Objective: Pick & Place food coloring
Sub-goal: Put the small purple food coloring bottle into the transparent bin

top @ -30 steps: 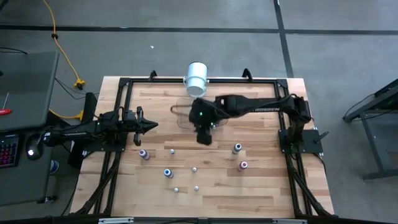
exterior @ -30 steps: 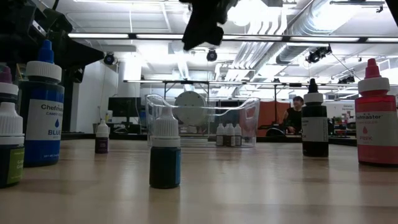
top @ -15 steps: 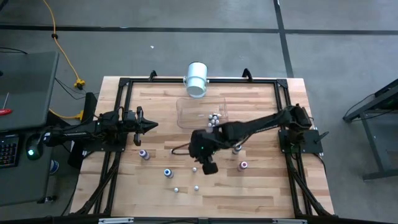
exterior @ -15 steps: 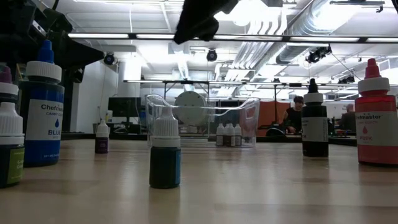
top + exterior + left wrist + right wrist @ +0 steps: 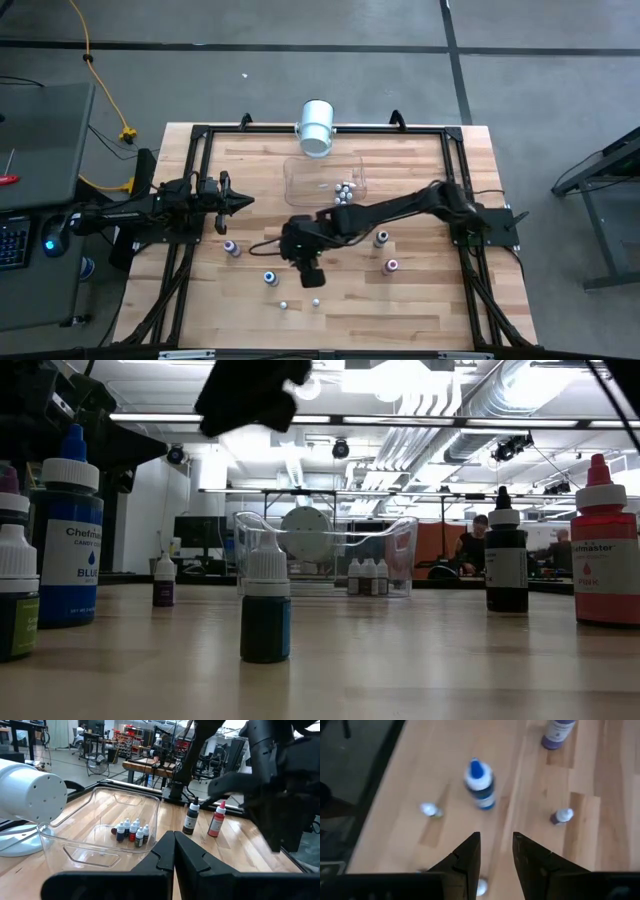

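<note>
Loose food coloring bottles stand upright on the table: a purple one (image 5: 231, 247), a blue one (image 5: 270, 278), a dark one (image 5: 381, 238), a pink one (image 5: 392, 265) and tiny whitish ones (image 5: 316, 301). More tiny bottles (image 5: 345, 190) stand inside the clear tub (image 5: 305, 182). My right gripper (image 5: 308, 266) hangs open above the table among the loose bottles, well above them in the low view (image 5: 250, 395). In its wrist view the blue bottle (image 5: 481, 790) lies ahead of the open fingers (image 5: 496, 852). My left gripper (image 5: 243, 200) waits shut at the table's left.
A big white cylinder (image 5: 316, 125) lies at the far edge behind the tub. A black frame (image 5: 200, 135) runs around the tabletop. Bare wood lies along the near edge and at the far right. A person (image 5: 470, 550) sits in the room beyond the table.
My right gripper has swung from beside the tub toward the near edge, then toward the left, and now hangs over the loose bottles. The bottles in the tub, covered by the arm before, now show. The left arm has kept still.
</note>
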